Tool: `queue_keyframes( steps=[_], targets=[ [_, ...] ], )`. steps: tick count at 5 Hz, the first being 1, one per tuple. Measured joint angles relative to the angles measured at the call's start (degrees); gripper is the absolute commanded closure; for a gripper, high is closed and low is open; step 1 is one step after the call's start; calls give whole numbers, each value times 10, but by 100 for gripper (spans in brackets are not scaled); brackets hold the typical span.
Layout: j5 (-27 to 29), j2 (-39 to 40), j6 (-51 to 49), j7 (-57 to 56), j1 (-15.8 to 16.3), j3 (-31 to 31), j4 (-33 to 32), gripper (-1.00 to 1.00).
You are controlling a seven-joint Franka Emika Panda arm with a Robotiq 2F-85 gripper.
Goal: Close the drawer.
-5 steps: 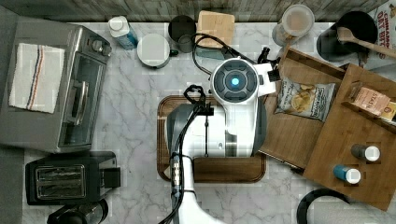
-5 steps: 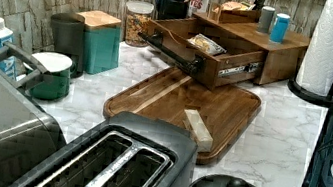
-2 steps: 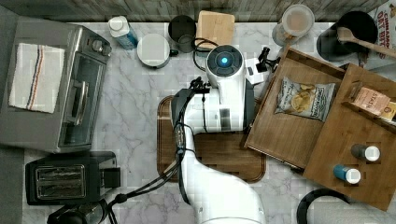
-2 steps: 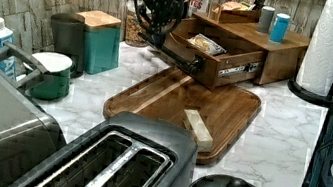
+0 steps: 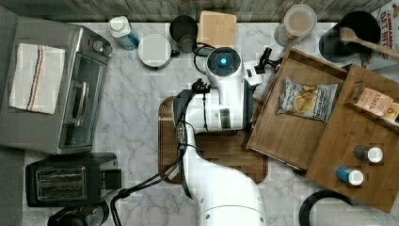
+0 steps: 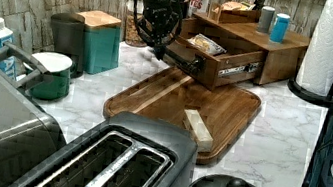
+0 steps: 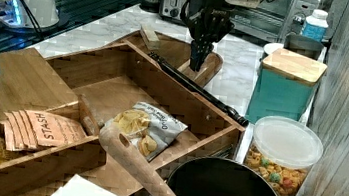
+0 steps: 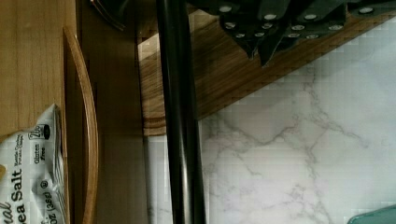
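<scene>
**Gripper at drawer front, push axis toward cabinet**

Near to far in the left view: the dark rounded wooden cutting board (image 6: pixel 188 102) lay on the white marble counter (image 6: pixel 274 136), then the gripper (image 6: pixel 160 49), then the shallow medium-brown wooden drawer (image 6: pixel 219 66), pulled well out of the flat-topped wooden cabinet (image 6: pixel 264 38).

Gripper sat just beside the drawer's long black bar handle (image 8: pixel 180 116), at its left end in the left view. Contact: could not tell. Finger opening: could not tell; nothing seen held.

Handle's long axis ran across the drawer front; closing direction was perpendicular, away from the gripper. A white chip bag (image 5: pixel 306 99) lay inside, below the walls. Off-centre push probably risks skewing the drawer.
</scene>
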Motion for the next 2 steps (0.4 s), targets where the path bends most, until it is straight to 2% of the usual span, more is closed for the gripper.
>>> queue_keyframes(
  steps=[2],
  targets=[
    [-1,23,78,0,-1,3,40,100]
  ],
)
